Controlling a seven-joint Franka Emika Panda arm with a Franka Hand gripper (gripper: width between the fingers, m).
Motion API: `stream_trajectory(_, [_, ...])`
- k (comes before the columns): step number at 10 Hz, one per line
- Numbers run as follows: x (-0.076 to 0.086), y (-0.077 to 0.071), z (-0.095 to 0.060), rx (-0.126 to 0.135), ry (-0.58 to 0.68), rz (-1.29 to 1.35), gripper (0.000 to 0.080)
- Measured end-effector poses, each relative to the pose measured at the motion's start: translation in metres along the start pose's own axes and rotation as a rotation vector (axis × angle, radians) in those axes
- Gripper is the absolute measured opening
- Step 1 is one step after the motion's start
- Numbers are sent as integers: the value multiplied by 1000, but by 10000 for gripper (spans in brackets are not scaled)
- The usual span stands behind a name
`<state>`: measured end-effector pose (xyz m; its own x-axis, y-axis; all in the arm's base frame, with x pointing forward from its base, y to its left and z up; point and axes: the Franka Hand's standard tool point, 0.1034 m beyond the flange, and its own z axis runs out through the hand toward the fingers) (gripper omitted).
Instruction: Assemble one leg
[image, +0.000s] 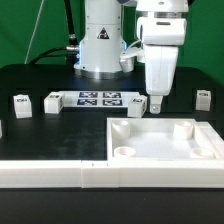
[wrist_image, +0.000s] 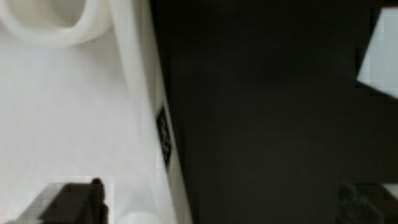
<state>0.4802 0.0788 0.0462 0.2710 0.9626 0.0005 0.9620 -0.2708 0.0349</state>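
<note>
Several short white legs with tags stand on the black table in the exterior view. One leg (image: 137, 102) stands just past the marker board's right end, two (image: 20, 104) (image: 50, 101) at the exterior view's left, one (image: 203, 98) at the right. My gripper (image: 156, 104) hangs low beside the leg by the marker board, over the far edge of the large white panel (image: 165, 140). In the wrist view the gripper (wrist_image: 219, 198) is open and holds nothing. One finger (wrist_image: 71, 200) is over the panel (wrist_image: 71, 110), the other (wrist_image: 368, 198) over bare table.
The marker board (image: 98, 98) lies behind the panel. A long white rail (image: 60, 172) runs along the front. The robot base (image: 100, 40) stands at the back. A white shape (wrist_image: 377, 50) shows at the wrist view's edge; I cannot tell what it is.
</note>
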Motion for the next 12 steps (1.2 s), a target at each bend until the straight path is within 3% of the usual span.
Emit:
stream_trajectory(3, [1, -1, 0, 7, 5, 270, 649])
stream_trajectory(5, [4, -22, 3, 48, 8, 627, 649])
stream_trajectory(9, [47, -57, 5, 90, -1, 1182, 649])
stream_trajectory(12, [70, -73, 4, 112, -9, 1429, 649])
